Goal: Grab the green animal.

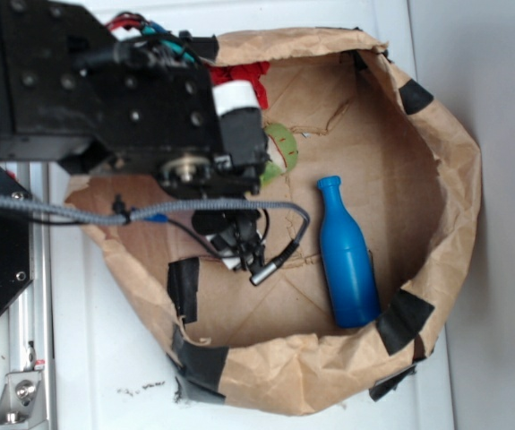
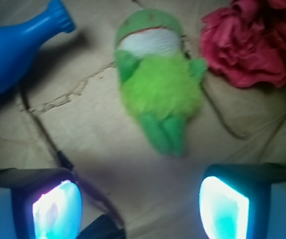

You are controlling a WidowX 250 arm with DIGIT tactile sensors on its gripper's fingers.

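The green animal (image 2: 158,87) lies on the brown paper, fuzzy lime body with legs pointing toward me and its darker head with a white face patch farther away. In the exterior view only a sliver of the green animal (image 1: 281,150) shows beside the arm. My gripper (image 2: 140,206) is open, its two glowing pads wide apart at the bottom corners of the wrist view. Nothing sits between them; the toy's feet lie just beyond the gap. From outside, my gripper (image 1: 239,246) is mostly hidden under the black arm.
A blue plastic bottle (image 1: 345,253) lies inside the paper bin to the right; its neck (image 2: 18,35) shows upper left in the wrist view. A red ruffled cloth (image 2: 249,42) lies beside the toy's head. The crumpled bin wall (image 1: 459,161) with black tape surrounds everything. A black cable (image 1: 279,255) trails below the arm.
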